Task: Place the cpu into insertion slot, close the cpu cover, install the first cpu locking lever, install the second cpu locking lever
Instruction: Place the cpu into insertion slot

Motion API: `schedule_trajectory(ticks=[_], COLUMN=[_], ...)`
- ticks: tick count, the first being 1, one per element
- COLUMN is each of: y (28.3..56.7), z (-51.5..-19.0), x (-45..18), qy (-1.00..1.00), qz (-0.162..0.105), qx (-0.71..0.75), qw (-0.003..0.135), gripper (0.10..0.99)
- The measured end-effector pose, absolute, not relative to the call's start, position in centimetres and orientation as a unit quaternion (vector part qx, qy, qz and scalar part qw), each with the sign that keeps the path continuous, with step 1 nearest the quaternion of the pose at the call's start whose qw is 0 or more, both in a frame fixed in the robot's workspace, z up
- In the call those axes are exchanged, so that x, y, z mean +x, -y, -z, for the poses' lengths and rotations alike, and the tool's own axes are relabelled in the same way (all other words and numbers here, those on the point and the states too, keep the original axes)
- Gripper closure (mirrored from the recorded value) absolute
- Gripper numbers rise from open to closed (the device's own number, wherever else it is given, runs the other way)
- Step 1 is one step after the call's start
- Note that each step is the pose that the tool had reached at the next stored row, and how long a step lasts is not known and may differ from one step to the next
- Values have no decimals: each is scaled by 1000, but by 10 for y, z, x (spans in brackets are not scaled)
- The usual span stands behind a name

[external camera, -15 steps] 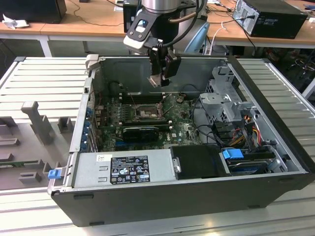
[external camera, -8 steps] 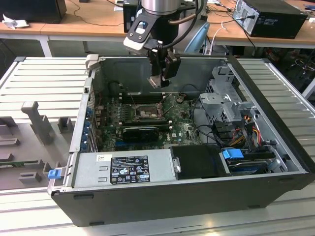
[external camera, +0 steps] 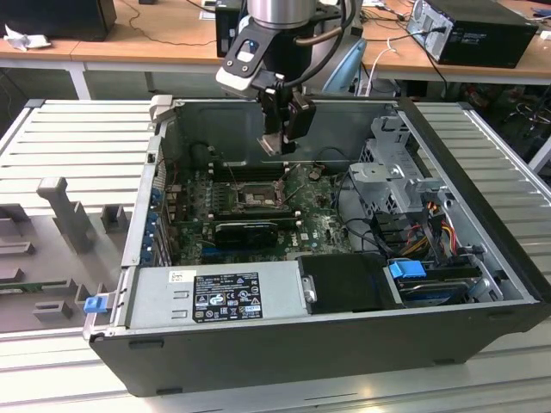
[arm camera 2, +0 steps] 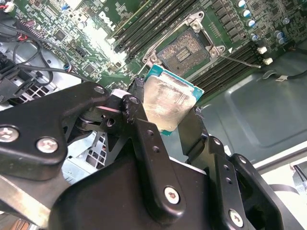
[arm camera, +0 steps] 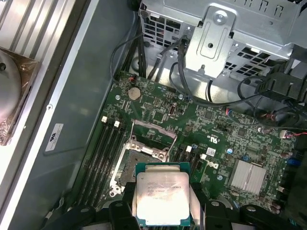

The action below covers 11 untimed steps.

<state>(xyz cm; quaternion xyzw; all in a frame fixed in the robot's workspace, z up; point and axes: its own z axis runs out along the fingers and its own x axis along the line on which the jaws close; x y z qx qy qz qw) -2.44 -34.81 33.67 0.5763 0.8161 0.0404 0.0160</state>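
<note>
Jaws of the gripper (arm camera 2: pixel 167 99) are clenched on the cpu (arm camera 2: pixel 172 108), pinching it by two opposite edges with its dull metal face turned toward both wrist cameras. In the first wrist view the cpu (arm camera: pixel 162 194) hangs clear of the board, and the slot (arm camera: pixel 129 165) lies just beyond one of its edges, partly hidden behind it. Chip and slot look somewhat turned from each other there, their edges at an angle. In the second wrist view the slot (arm camera 2: pixel 184 50) shows its bare grid of contacts with nothing seated in it, so the chip is not yet placed. The cover (arm camera: pixel 153 130) appears swung up and back off the slot, though its exact angle is hard to judge. From the exterior view the gripper (external camera: pixel 280 129) hovers over the open case (external camera: pixel 482 215), with the slot (external camera: pixel 256 196) below it and a little toward the exterior view's left. Memory sockets (arm camera: pixel 103 148) flank the slot, and a grey drive cage (arm camera: pixel 225 38) with loose black cables stands well apart. The case rests on a ribbed metal table (external camera: pixel 69 138), with wooden benches (external camera: pixel 155 39) behind.
</note>
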Motion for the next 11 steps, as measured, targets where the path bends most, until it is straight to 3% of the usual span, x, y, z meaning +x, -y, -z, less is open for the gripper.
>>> schedule_trajectory(ticks=[11], y=[348], z=[-329], x=[-24], qy=[-803], qz=[-39], qx=[594], qw=[16], gripper=[557])
